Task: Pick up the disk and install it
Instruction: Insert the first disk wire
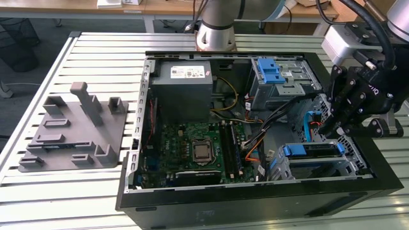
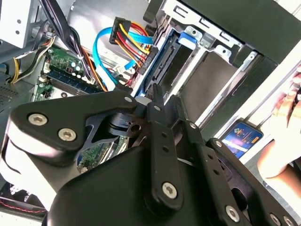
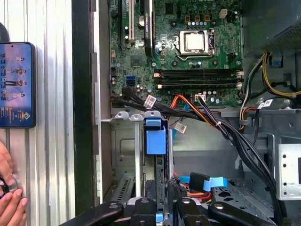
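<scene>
We have the tool (image 3: 162,208) part open above the disk (image 1: 319,149), edge-on in the drive cage (image 3: 123,141) just ahead; cables (image 3: 207,182) beside the tool may snag and jam it.

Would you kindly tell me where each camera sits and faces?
Exterior view: off the arm, looking down on the open computer case; arm base beyond, gripper at the exterior view's right.
First wrist view: behind the gripper, facing the drive bay and motherboard.
Second wrist view: beside the gripper, facing the bay obliquely.
Both wrist views share a person's hand and a phone.
</scene>
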`<state>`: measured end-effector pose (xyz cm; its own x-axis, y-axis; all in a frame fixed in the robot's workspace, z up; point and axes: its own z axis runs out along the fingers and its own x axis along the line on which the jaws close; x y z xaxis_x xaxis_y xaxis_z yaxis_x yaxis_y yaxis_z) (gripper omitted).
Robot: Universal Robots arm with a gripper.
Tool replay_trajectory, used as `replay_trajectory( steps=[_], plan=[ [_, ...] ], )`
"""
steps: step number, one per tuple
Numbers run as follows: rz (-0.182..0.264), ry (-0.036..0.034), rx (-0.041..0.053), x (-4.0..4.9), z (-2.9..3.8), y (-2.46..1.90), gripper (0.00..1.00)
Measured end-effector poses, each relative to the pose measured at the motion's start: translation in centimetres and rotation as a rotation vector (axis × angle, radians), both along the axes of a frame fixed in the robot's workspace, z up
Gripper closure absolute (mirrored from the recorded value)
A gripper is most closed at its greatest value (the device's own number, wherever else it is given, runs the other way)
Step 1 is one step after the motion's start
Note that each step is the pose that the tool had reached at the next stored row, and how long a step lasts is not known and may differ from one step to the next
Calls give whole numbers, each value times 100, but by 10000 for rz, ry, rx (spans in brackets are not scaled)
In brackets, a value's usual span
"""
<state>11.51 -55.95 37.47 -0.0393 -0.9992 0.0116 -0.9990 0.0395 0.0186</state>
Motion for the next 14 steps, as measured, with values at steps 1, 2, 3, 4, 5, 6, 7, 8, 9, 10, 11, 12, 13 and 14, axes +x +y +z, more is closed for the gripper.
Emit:
replay_trajectory(
  steps=[1, 2, 3, 4, 5, 6, 7, 8, 9, 10, 11, 12, 13, 14],
  plan=[
    [0, 0, 1, 6, -3, 5, 75],
    [0, 0, 0, 11, -5, 9, 75],
    [-1, 0, 1, 17, -8, 13, 75],
    [-1, 0, 1, 23, -10, 17, 75],
    [0, 1, 1, 29, -13, 21, 75],
    [0, 1, 0, 37, -15, 23, 75],
    [0, 1, -1, 45, -15, 25, 75],
    [0, 1, -2, 53, -17, 27, 75],
    [0, 1, -1, 61, -19, 29, 75],
    [0, 1, 0, 68, -21, 31, 75],
    [0, 1, 1, 74, -23, 34, 75],
    [0, 1, 0, 79, -24, 36, 75],
    [0, 1, -1, 81, -25, 39, 75],
    [-1, 1, -2, 81, -26, 43, 75]
  ],
)
